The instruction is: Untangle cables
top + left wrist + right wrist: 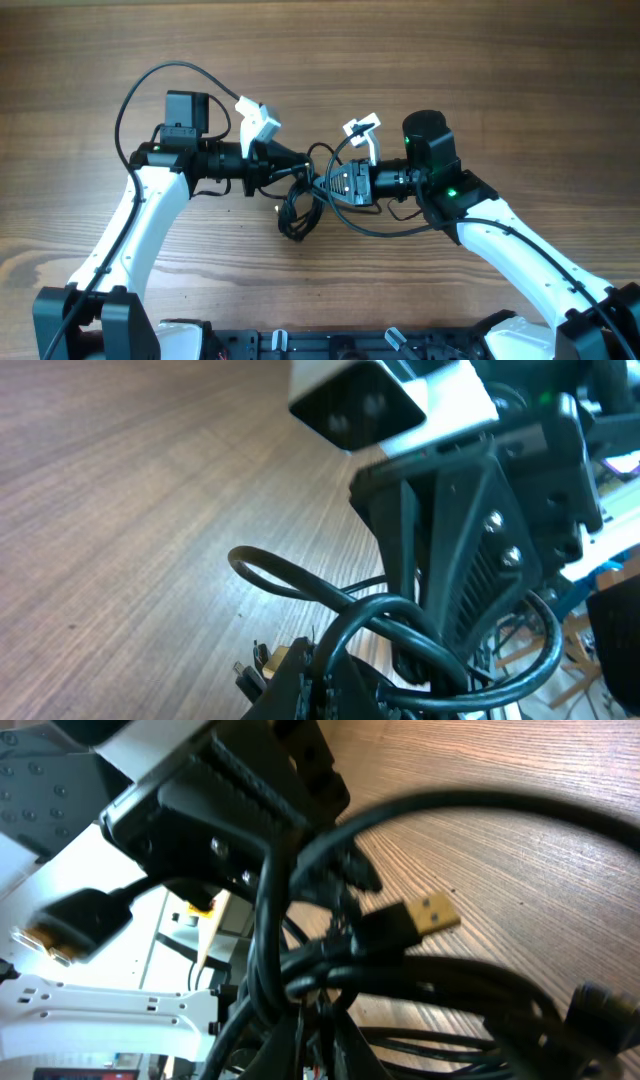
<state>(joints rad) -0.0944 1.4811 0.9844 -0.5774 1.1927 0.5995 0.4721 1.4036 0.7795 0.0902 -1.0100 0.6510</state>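
The cables (297, 213) are thin black cords in a knotted bundle that hangs between my two grippers over the middle of the wooden table. My left gripper (305, 171) comes in from the left and is shut on a strand of the cables (290, 582). In its wrist view the fingers (345, 685) pinch a loop, and small plug ends (252, 660) stick out beside them. My right gripper (323, 185) faces it from the right, almost touching, and is shut on the cables (450, 805). A gold USB plug (432, 913) juts from that bundle.
The wooden table (90, 60) stretches bare around the arms. Each arm's wrist camera (258, 115) sits above its gripper. Thicker black robot wires loop over the left arm (150, 85). A black frame runs along the front edge (330, 345).
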